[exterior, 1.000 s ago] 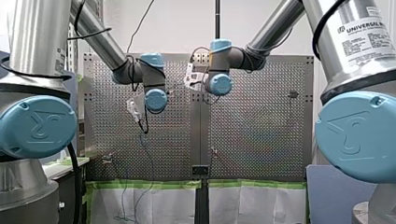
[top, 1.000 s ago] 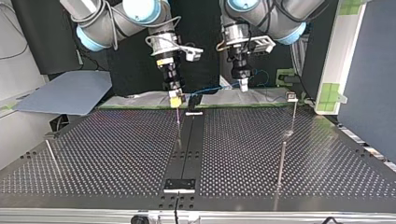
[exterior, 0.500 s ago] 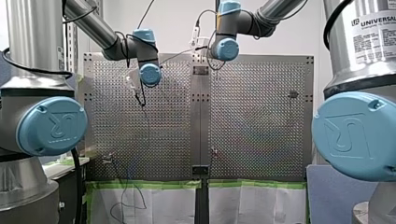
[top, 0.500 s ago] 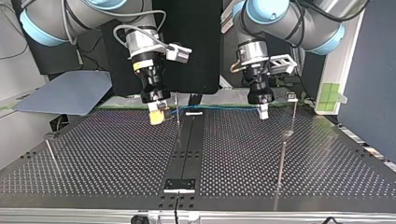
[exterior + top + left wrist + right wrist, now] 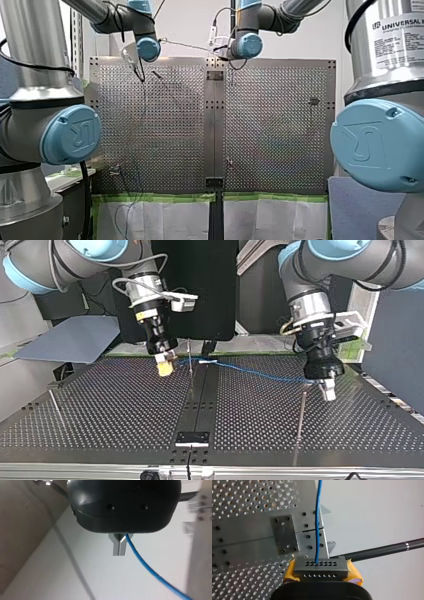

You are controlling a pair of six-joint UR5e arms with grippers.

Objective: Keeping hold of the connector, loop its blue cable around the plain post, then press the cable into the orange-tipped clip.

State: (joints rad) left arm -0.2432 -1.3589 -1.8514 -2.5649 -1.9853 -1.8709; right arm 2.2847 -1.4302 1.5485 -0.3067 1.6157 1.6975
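Got the connector [image 5: 321,568] clamped tight in the right gripper [image 5: 164,368], just beside the thin post [image 5: 191,375]. Got the left gripper [image 5: 119,547] pinched shut on the blue cable [image 5: 260,373], well away from that post. Best to swing slow, keep the cable snug and low, and not yank against either grip.

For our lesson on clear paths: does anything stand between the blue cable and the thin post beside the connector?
Nothing visible does. In the top view the blue cable runs from the connector in my right pincer, right by the thin post, to my left pincer; only the table lies below.
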